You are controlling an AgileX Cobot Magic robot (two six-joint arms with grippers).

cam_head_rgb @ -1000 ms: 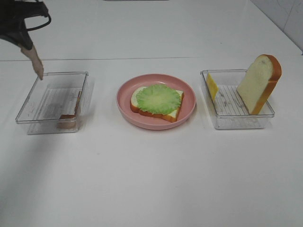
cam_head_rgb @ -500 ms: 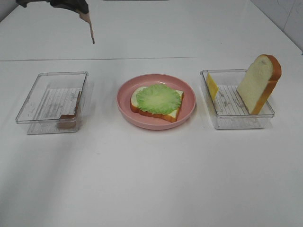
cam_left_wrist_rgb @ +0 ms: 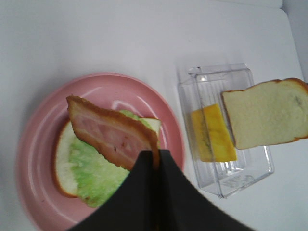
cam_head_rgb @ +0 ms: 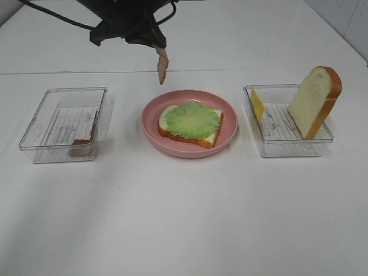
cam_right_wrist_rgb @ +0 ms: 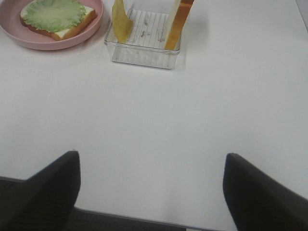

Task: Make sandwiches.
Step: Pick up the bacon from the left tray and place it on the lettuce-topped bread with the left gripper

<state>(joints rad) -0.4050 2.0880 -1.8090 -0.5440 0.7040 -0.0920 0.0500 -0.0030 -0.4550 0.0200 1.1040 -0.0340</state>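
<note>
Left gripper (cam_head_rgb: 156, 48) is pinched fully shut on one end of the bacon (cam_head_rgb: 161, 66). The strip hangs straight down from the jaws, clear of everything, near the far rim of the plate (cam_head_rgb: 150, 129); the wrist view puts it over the lettuce (cam_head_rgb: 192, 119). Right gripper (cam_right_wrist_rgb: 151, 192) is spread wide, holds nothing and hovers over bare table (cam_right_wrist_rgb: 159, 110), well apart from the food. Handling, as judged: the bacon is a light, thin moulded toy, stiff enough to keep its shape when held by one end and smooth enough to slide in a pinch. The end grip suits it, since the free end can touch down first and the strip can then lie flat. The leaf is crinkled, so the strip may rock or skate once let go. Looks: pink-brown face with a pale streak down the middle, darker brown edge, slightly wavy outline. Lettuce covers the bottom slice (cam_head_rgb: 172, 137), white crumb with orange crust, centred on the plate. Top slice (cam_head_rgb: 315, 98) leans upright in the right tray (cam_head_rgb: 287, 150), cheese (cam_head_rgb: 257, 104) propped against the opposite wall. Spare strip (cam_head_rgb: 86, 144) sits in the left tray (cam_head_rgb: 34, 135).
</note>
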